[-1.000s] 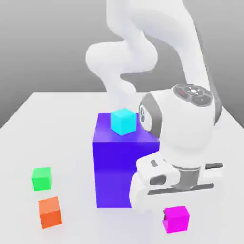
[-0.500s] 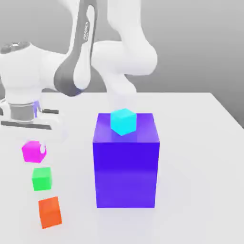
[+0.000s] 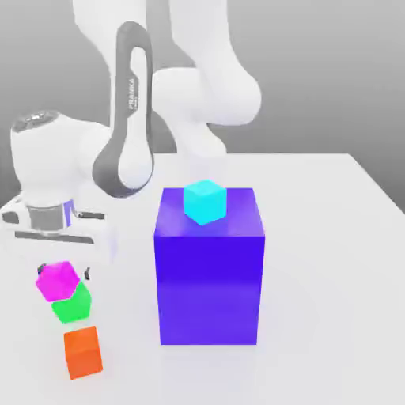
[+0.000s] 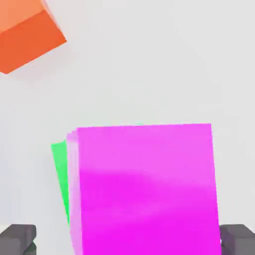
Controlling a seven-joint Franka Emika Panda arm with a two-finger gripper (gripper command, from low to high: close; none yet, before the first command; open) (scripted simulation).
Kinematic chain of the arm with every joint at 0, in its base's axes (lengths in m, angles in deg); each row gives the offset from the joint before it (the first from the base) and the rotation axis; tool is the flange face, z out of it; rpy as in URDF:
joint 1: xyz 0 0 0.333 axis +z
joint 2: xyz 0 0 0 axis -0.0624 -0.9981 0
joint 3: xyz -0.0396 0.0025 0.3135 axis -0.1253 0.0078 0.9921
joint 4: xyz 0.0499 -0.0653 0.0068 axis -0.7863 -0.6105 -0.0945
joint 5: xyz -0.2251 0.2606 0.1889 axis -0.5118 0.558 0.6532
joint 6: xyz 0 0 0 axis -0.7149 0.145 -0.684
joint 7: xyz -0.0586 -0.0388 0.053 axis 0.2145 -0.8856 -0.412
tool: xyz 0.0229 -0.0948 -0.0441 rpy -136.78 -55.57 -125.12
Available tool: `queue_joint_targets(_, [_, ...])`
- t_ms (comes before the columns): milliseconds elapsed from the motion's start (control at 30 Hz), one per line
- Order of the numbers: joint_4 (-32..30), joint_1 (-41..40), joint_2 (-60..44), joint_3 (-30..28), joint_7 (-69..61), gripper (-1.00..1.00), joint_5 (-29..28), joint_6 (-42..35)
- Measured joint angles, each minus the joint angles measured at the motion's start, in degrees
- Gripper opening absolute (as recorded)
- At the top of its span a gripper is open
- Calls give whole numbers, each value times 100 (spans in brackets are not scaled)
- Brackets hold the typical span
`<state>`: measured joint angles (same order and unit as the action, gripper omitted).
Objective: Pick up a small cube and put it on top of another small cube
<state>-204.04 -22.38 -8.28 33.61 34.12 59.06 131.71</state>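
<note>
- Magenta cube (image 3: 57, 279) sits on top of the green cube (image 3: 73, 304), turned at an angle to it, near the worktop's (image 3: 316, 277) edge at the exterior view's left.
- In the hand view the magenta cube (image 4: 144, 189) covers nearly all of the green cube (image 4: 60, 174), which shows as a thin strip along one side.
- Gripper (image 4: 127, 239) hangs directly over the stack with its fingers (image 4: 17, 238) spread apart, one on each side of the magenta cube and clear of its faces; nothing is clamped.
- In the exterior view the gripper (image 3: 62, 269) is just above the magenta cube, under the white hand of the arm (image 3: 126, 150).
- Orange cube (image 3: 82, 351) lies on the worktop just beside the green cube, toward the near edge, apart from it.
- Big blue-purple block (image 3: 209, 277) stands at the middle of the worktop, well apart from the stack.
- Cyan cube (image 3: 205, 201) rests on top of that block, near the middle.
</note>
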Motion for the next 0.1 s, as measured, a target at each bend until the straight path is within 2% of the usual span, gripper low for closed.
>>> queue_joint_targets(100, [-32,-126,576,30,296,100,-412,-530])
